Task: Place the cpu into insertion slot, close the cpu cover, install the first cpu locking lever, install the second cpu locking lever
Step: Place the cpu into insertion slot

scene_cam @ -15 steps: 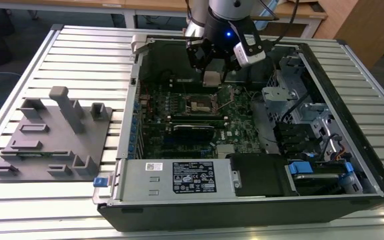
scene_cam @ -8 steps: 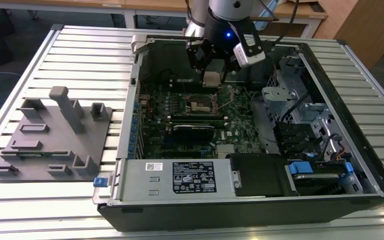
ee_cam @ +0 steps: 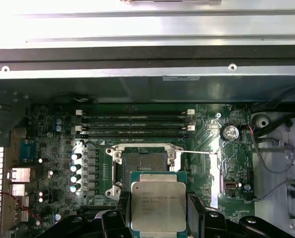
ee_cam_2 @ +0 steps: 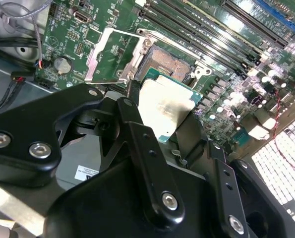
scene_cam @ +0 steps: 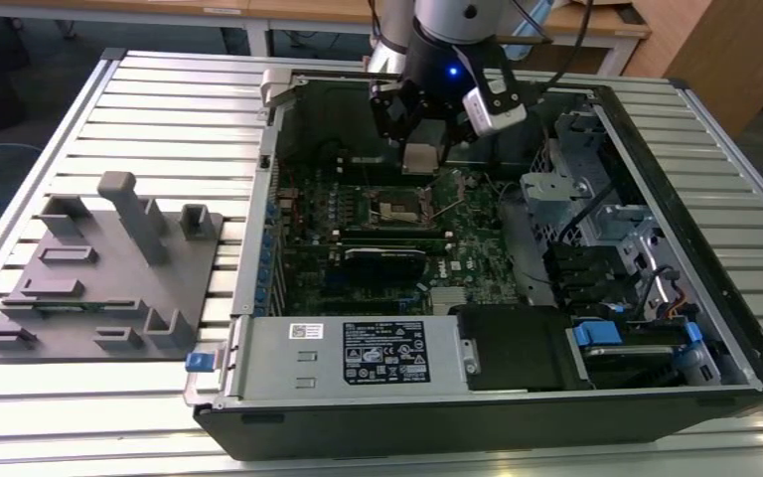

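My gripper (scene_cam: 421,149) hangs over the open computer case and is shut on the cpu (scene_cam: 423,158), a flat silver-topped square. In both wrist views the cpu (ee_cam: 158,206) (ee_cam_2: 166,110) sits between the black fingers (ee_cam: 122,210), held above the green board and just short of the insertion slot (ee_cam: 143,161) (ee_cam_2: 169,62). The slot (scene_cam: 397,207) is bare, with a dark centre and a silver rim. Swung open beside the socket is the cpu cover (ee_cam_2: 110,54), a shiny frame. A thin locking lever (ee_cam: 197,152) stands out from the socket.
Long memory sticks (ee_cam: 135,116) run beside the socket. A grey power supply (scene_cam: 355,353) fills the case's near end, with drive cages (scene_cam: 594,209) on the exterior view's right. A grey fixture plate (scene_cam: 103,278) with upright blocks lies on the slatted table at the left.
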Available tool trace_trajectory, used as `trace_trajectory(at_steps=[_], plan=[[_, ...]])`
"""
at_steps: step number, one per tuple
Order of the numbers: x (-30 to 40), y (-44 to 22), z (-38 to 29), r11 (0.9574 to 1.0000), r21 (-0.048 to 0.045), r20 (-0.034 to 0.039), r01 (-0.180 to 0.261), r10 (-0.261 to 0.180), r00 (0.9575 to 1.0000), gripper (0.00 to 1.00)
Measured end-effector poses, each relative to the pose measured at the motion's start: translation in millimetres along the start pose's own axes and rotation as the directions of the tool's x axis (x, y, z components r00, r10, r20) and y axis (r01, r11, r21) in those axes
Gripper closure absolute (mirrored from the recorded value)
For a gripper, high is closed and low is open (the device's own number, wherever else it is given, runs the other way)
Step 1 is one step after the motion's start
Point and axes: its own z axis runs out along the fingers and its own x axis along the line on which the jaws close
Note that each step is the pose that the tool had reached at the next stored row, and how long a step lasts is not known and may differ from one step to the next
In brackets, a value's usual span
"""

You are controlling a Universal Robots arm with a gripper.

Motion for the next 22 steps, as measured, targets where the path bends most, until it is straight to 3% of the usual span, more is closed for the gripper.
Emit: trace_trajectory(at_steps=[10, 22], plan=[[4.8, -1.1, 11.5, 1.0, -0.0002, 0.0, 0.0, 0.0, 1.0, 0.46], [5.2, -1.8, 18.2, 1.0, 0.0003, -0.0001, 0.0, 0.0, 1.0, 0.46]])
